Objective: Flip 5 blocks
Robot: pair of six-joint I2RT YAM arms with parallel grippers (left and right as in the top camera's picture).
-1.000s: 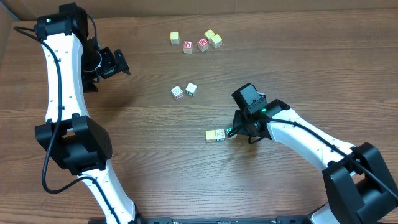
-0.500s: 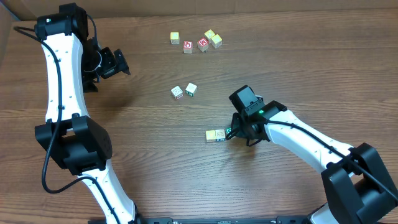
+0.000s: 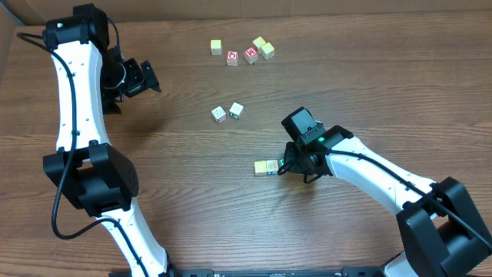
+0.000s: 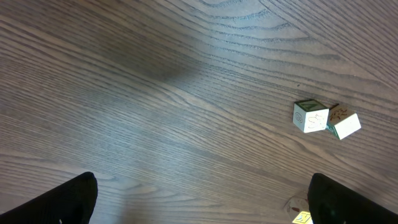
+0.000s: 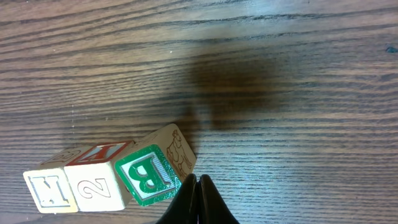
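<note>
1. Presently, right claw (image 5: pixel 196 186): fingers pressed shut.
2. B block (image 5: pixel 148 176): green-framed green letter, cream side bearing an animal drawing; just left of the right claw's tips.
3. Left claw (image 4: pixel 202 199): spread wide, empty.

- Dark brown wooden table (image 3: pixel 192 200), its grain running mostly side to side.
- Soft shadow patches (image 4: pixel 168 68) on the wood.
- Tan surface (image 3: pixel 8 35) beyond its far-left corner.

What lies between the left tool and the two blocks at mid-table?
Nothing: only bare wooden table separates the open left tool from the two blocks, as the overhead view shows; the left wrist view agrees.
</note>
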